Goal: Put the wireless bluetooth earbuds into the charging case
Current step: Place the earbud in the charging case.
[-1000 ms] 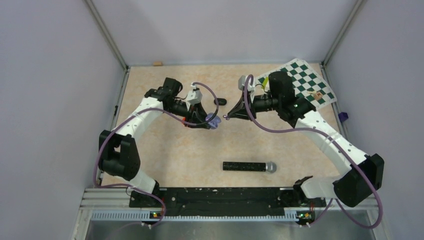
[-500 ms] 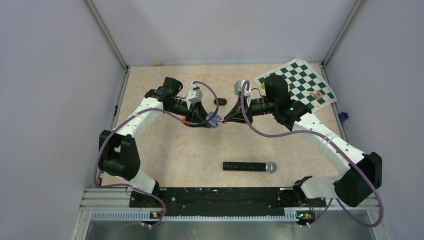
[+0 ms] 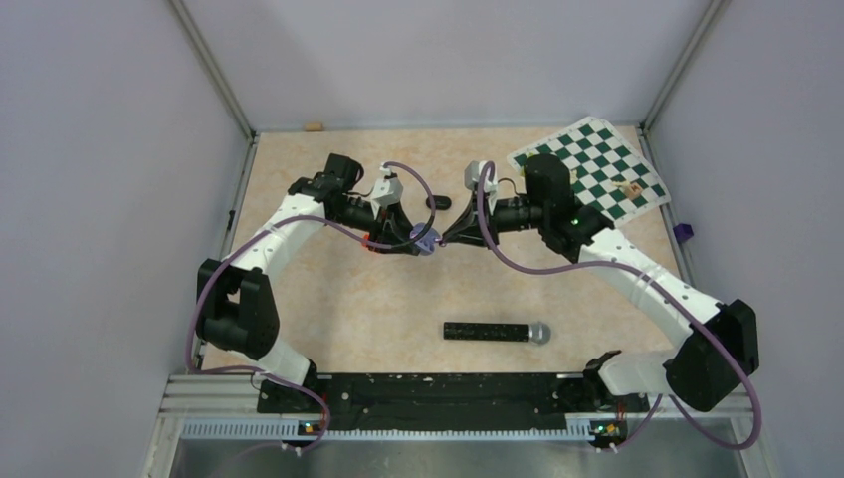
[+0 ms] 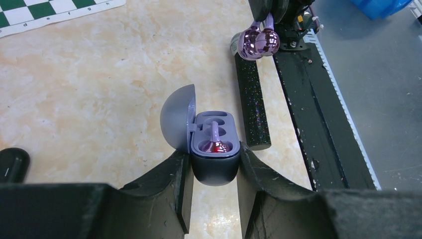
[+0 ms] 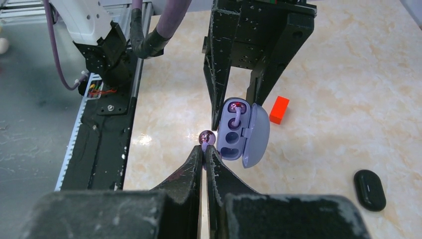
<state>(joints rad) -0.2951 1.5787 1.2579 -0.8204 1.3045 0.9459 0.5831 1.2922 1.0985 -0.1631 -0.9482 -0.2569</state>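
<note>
Our left pincer is clamped around the charging case, which is flipped open. One purple earbud sits in the slot nearest its fingers. Our right pincer is squeezed tight on the second earbud, held right at its tips, just beside the case's free slot.

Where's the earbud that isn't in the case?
In the right wrist view, the loose earbud is pinched in the right gripper, just left of the open charging case the left gripper holds.
</note>
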